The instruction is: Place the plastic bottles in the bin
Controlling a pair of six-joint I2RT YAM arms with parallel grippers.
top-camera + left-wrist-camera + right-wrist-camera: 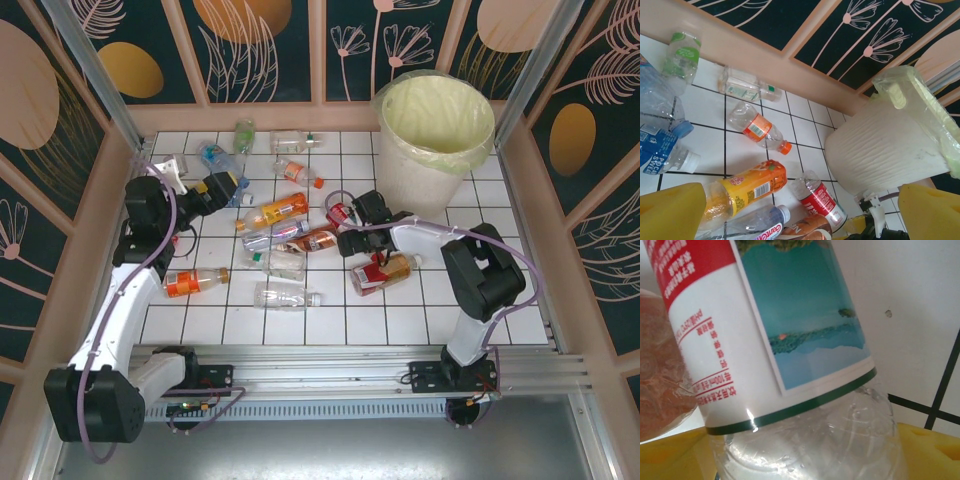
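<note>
Your red-and-white labelled bottle [790, 340] lies between the right gripper [356, 226]'s yellow pads [670, 455], jaws straddling its body for a sideways pinch. You cannot tell whether they press it. The bin [400, 172] stands near, beyond that hand. Your left gripper [228, 188] hangs spread wide and empty, an orange-labelled bottle [755, 185] just ahead of it.

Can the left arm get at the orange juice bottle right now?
Probably yes: the left tool is open and the orange juice bottle lies just ahead, uncovered, though a clear bottle crowds its near side.
</note>
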